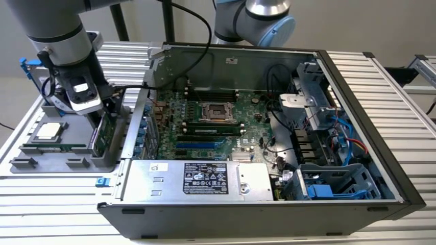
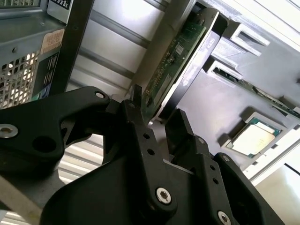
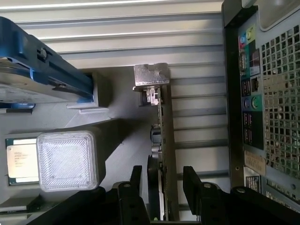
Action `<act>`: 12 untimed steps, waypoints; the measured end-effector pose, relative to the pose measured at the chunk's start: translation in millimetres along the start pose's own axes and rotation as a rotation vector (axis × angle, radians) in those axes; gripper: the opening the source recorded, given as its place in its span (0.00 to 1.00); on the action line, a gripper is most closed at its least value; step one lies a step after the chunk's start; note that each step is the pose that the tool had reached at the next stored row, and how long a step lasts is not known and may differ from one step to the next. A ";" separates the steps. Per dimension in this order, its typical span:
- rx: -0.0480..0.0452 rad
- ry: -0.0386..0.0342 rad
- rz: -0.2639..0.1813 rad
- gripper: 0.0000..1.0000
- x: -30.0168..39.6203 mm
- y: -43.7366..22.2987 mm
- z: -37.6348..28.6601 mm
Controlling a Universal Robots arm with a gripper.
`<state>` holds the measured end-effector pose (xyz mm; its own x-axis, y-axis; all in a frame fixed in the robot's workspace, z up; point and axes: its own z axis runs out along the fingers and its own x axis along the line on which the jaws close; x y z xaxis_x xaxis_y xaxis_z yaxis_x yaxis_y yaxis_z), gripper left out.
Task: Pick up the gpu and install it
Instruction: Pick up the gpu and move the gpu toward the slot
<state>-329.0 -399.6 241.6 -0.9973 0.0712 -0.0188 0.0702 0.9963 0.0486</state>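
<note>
Holding tray [image 1: 51, 164] [image 3: 117, 108]: gray, on the slatted table [image 1: 402, 97] at the exterior view's left, just beside the open computer case [image 1: 381, 168].
processor chip [image 1: 48, 131] [image 2: 255, 138] [image 3: 21, 161]: lies flat in a tray pocket, to the left of the gpu in the exterior view.
hard drive [image 3: 47, 70]: blue-framed, in the tray, near the gpu's bracket end but apart from it.
arm [image 1: 58, 25]: gray, comes down from the upper left over the tray.
gpu [image 1: 102, 135] [image 2: 173, 65] [image 3: 165, 136]: stands on edge in a slot on the tray's case side. Green board, black cooler on one face, silver bracket [image 3: 150, 77] at the end away from the gripper. It sits in the tray, not in the case.
gripper [image 1: 111, 111] [image 2: 156, 103] [image 3: 163, 171]: black, two fingers [image 3: 192, 180] spread, one on each side of the gpu's upper edge. There is a clear gap on the bare board side. The other finger is close to the cooler, and I cannot tell whether it touches. Released, not clamped.
rear panel [image 3: 253, 117]: perforated case wall with colored ports, faces the tray.
motherboard [image 1: 211, 127]: flat in the middle of the case, with the processor socket [image 1: 218, 109] near its center and blue slots [image 1: 197, 145] below it.
power supply [image 1: 197, 178]: silver box along the case's near edge.
cables [image 1: 347, 143]: red and blue, at the case's right.
drive cage [image 1: 334, 184]: gray with blue latches, in the near right corner.
second arm base [image 1: 256, 20]: behind the case.
</note>
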 end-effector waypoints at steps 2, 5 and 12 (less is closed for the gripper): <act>0.0000 0.0000 0.000 1.00 0.5 -0.1 1.6; 0.0000 0.0000 0.000 1.00 0.8 -0.3 4.1; 0.0001 0.0002 0.000 1.00 1.6 -0.6 8.8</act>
<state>-330.5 -399.7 232.7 -0.9973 0.0712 -0.0187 0.0702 0.9963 0.0485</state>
